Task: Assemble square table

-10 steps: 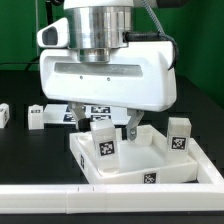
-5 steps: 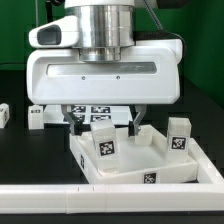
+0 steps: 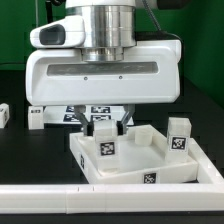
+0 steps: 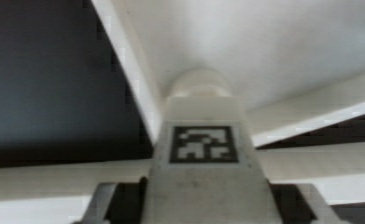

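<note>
The square table's white slab (image 3: 150,166) lies rim-up at the exterior view's right. A tagged white leg (image 3: 103,144) stands upright in its near left corner, and a second leg (image 3: 179,135) stands in the right corner. My gripper (image 3: 102,124) hangs straight over the left leg, its fingers pressed against the leg's top on both sides. In the wrist view the same leg (image 4: 204,130) fills the space between my fingertips (image 4: 111,200), with the gripper (image 4: 204,205) shut on it and the slab (image 4: 250,40) beyond.
Two loose tagged legs (image 3: 36,117) (image 3: 3,114) lie on the black table at the exterior view's left. The marker board (image 3: 97,110) lies behind the slab, partly hidden by my hand. A long white bar fence (image 3: 60,200) runs along the front edge.
My hand turned in place above the left leg, then the fingers drew in from wide apart until they met the leg's sides. The left leg has straightened a little; the slab has not moved.
</note>
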`<state>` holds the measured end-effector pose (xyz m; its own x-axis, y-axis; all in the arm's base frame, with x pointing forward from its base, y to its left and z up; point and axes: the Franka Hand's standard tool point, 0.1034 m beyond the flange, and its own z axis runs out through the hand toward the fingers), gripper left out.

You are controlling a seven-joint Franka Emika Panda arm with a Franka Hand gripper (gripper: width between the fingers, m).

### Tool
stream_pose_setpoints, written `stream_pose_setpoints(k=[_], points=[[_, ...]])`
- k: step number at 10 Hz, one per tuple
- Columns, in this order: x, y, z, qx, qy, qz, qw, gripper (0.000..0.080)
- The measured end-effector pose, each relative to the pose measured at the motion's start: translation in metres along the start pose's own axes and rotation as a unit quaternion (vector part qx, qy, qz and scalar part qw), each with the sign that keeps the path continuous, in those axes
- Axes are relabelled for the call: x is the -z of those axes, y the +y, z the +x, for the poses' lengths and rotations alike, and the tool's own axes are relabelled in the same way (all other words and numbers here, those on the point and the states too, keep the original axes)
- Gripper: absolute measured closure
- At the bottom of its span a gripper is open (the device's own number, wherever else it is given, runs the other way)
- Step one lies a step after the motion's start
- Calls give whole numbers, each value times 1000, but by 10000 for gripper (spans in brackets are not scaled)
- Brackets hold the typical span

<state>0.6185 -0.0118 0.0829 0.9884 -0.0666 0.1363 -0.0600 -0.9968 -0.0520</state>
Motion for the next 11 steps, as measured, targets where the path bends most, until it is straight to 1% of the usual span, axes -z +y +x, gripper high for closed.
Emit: stream_pose_setpoints(k=[4,6,7,8,9,10,11], points=[[0,0,0,-23,0,0,1000,514],[-1,-2,0,-137,6,0,990,514],[-1,-5,0,-222,10,1,975,514],[-2,-8,0,-278,13,4,961,512],[-2,-7,0,-310,13,9,950,512],[-3,-9,0,-390,12,11,921,512],[-3,-9,1,-435,9,12,900,512]])
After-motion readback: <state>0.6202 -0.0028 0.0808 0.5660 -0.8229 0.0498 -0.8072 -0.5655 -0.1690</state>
